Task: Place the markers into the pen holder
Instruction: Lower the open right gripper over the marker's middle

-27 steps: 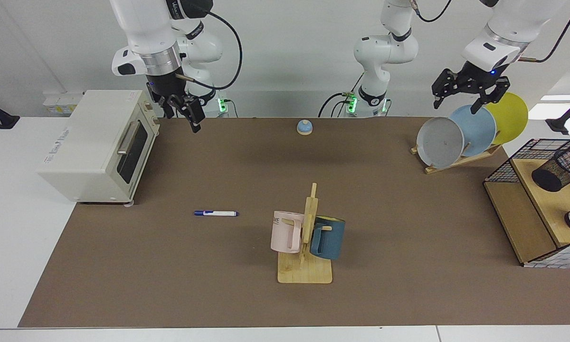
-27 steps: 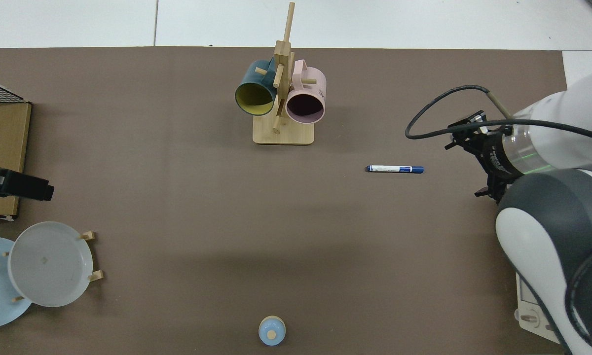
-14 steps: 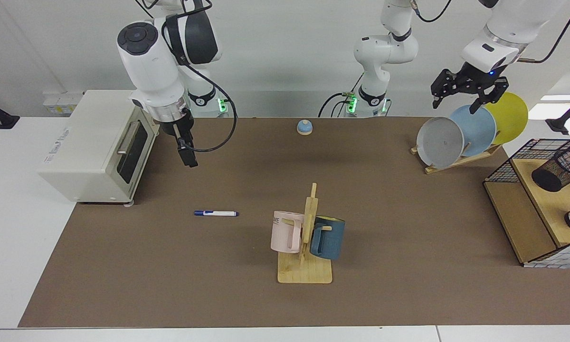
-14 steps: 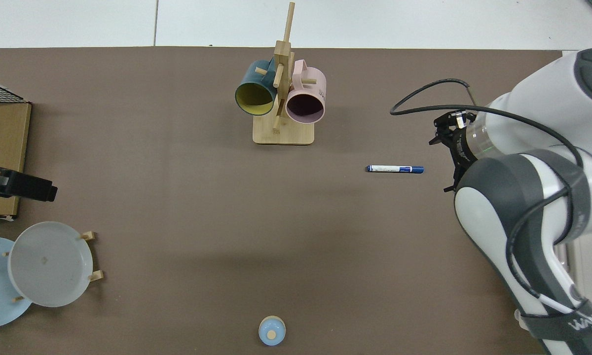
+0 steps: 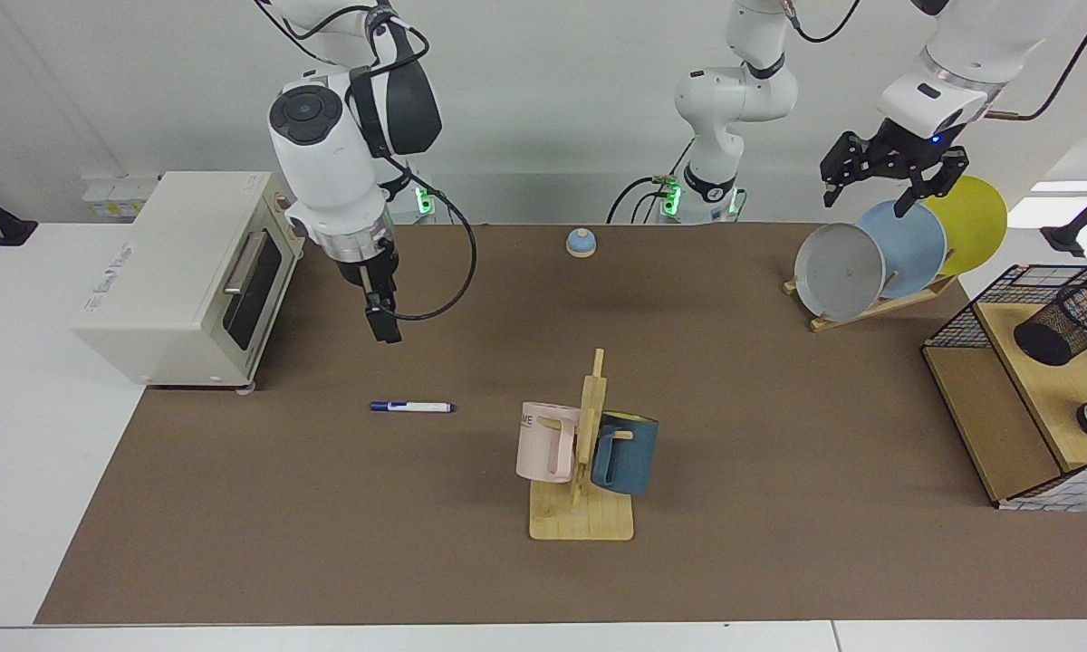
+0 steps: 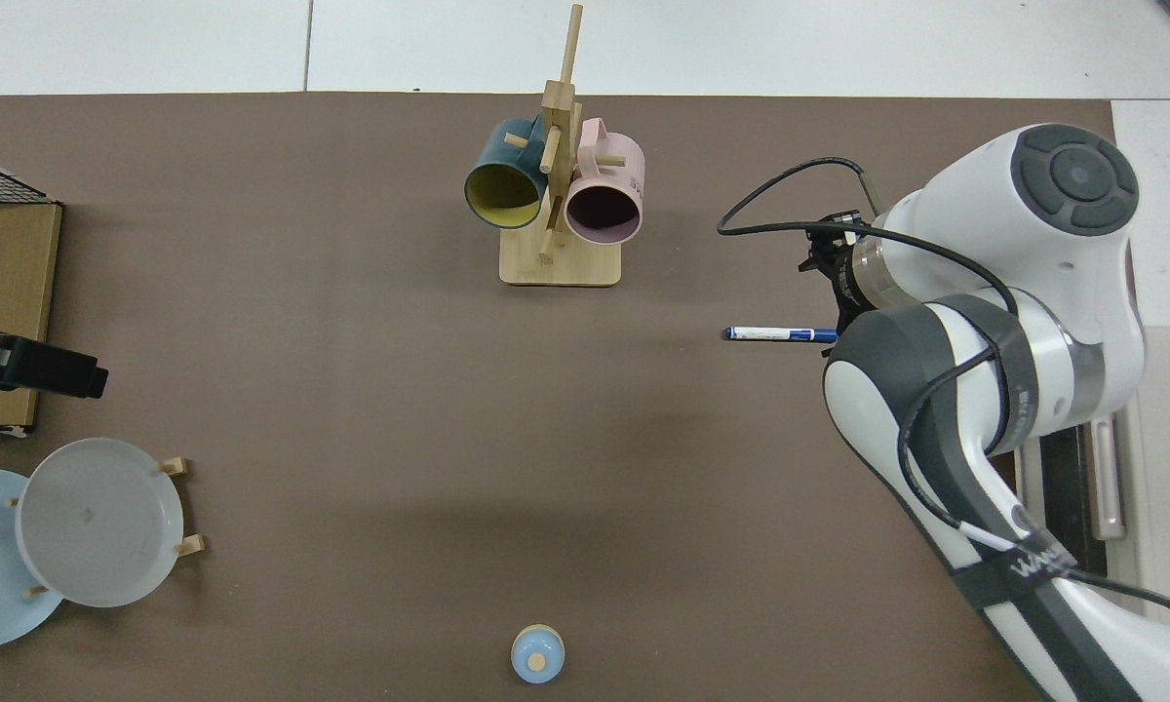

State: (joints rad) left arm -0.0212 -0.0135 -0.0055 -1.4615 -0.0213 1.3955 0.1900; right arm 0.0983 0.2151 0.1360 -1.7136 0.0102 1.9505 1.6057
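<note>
Mugs nearest: pink mug [image 5: 543, 441] and blue mug [image 5: 630, 451] hung on the wooden rack [image 5: 582, 521], both empty seen from above. Just beyond, marker [image 5: 411, 407] flat on the brown mat, untouched, well apart from everything. Above and slightly behind it, right gripper [image 5: 383, 321], pointed down, now come away from the toaster oven [image 5: 181, 272] and lower than a second ago; still open; whether starting to close, cannot tell. Judged as the approach to the pick, not yet a grasp. Further off at the mat's other end, pen holder [image 5: 1071, 321] tilted inside the wire basket [image 5: 960, 317], contents not visible. Furthest, left gripper [image 5: 888, 177] spread open and empty, waiting above the plates [image 5: 840, 270].
</note>
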